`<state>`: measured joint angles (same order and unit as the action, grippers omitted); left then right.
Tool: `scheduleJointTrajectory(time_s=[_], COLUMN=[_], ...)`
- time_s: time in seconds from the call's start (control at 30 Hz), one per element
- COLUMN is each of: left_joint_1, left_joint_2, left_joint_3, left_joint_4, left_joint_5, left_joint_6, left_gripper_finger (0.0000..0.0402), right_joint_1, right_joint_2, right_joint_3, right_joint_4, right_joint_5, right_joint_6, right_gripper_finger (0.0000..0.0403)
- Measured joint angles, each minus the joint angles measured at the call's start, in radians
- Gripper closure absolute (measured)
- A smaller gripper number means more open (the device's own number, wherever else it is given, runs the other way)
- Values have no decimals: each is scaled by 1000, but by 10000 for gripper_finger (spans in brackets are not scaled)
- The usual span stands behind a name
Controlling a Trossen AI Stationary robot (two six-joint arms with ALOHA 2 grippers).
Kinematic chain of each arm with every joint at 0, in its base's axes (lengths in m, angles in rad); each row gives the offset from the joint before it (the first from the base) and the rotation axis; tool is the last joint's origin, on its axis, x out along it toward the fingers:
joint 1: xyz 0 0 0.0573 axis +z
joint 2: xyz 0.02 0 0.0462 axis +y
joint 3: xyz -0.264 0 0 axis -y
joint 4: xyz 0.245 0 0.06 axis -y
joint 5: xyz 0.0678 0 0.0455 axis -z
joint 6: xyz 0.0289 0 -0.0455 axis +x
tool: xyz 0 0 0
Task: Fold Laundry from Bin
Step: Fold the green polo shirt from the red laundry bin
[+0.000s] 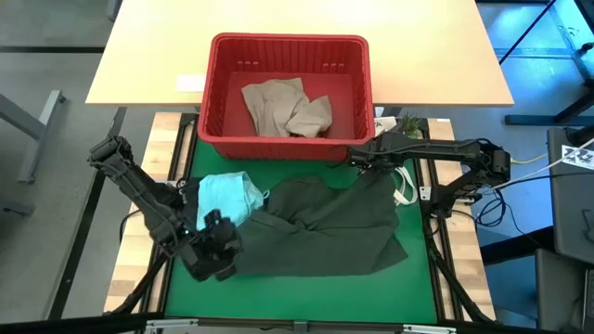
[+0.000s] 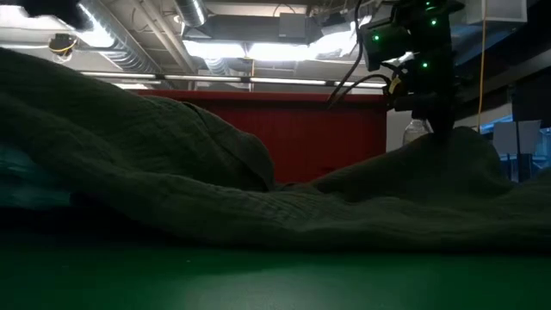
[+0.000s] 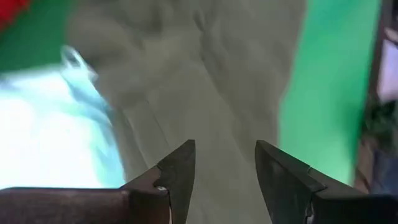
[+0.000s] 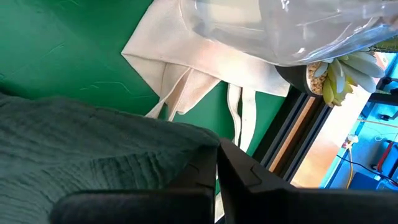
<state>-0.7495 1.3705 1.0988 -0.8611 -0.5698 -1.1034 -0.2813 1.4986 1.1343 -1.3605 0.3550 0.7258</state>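
Note:
A dark olive green garment (image 1: 325,227) lies spread on the green mat (image 1: 306,297), its far right part raised in a peak (image 2: 452,138). My right gripper (image 1: 362,162) is shut on that peak, just in front of the red bin (image 1: 218,102). A beige garment (image 1: 283,107) lies in the bin. A light teal garment (image 1: 227,197) is bunched at the olive garment's left side. My left gripper (image 3: 224,168) stands open over the olive garment's near left part (image 1: 246,246), nothing between its fingers. My right gripper pinches an edge of the olive garment (image 4: 186,155) at its far right part between its two shut fingers. The fingers come from above, slanting down. The cloth rises to them in a peak while the rest lies on the mat.
A white cloth bag with loop handles (image 4: 186,56) lies at the mat's far right, beside the right gripper, with a clear bottle and a potted succulent past it. Bare green mat runs along the near edge.

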Motion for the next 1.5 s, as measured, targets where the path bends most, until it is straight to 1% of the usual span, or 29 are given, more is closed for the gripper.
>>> scheduleJointTrajectory(time_s=[0.07, 0.27, 0.33, 0.47, 0.6, 0.77, 0.9, 1.07, 1.23, 1.37, 1.5], left_joint_1=[53, 246, 312, 439, 524, 598, 654, 725, 779, 806, 820], left_joint_2=[0, 0, 0, 14, 64, 163, 254, 348, 422, 471, 497], left_joint_3=[0, 0, 0, 0, 0, 0, 0, 0, 0, 0, 0], left_joint_4=[22, 133, 169, 237, 294, 355, 431, 503, 543, 559, 571], left_joint_5=[-21, 2, 29, 119, 129, 155, 197, 199, 200, 249, 234], left_joint_6=[42, 230, 284, 376, 447, 488, 516, 537, 537, 537, 537], left_gripper_finger=[247, 254, 254, 254, 254, 254, 254, 254, 254, 254, 254], right_joint_1=[0, 0, 0, 0, 0, 0, 0, 0, 0, 0, 0], right_joint_2=[0, 0, 0, 0, 0, 0, 0, 0, 0, 0, 0], right_joint_3=[0, 0, 0, 0, 0, 0, 0, 0, 0, 0, 0], right_joint_4=[0, 0, 0, 0, 0, 0, 0, 1, 1, 2, 2], right_joint_5=[0, 0, -1, -1, -1, -2, -2, -1, -1, -1, -1], right_joint_6=[0, 0, 0, 0, 0, 0, 0, 0, 0, 0, 0], right_gripper_finger=[397, 397, 397, 397, 397, 397, 397, 397, 397, 397, 397])
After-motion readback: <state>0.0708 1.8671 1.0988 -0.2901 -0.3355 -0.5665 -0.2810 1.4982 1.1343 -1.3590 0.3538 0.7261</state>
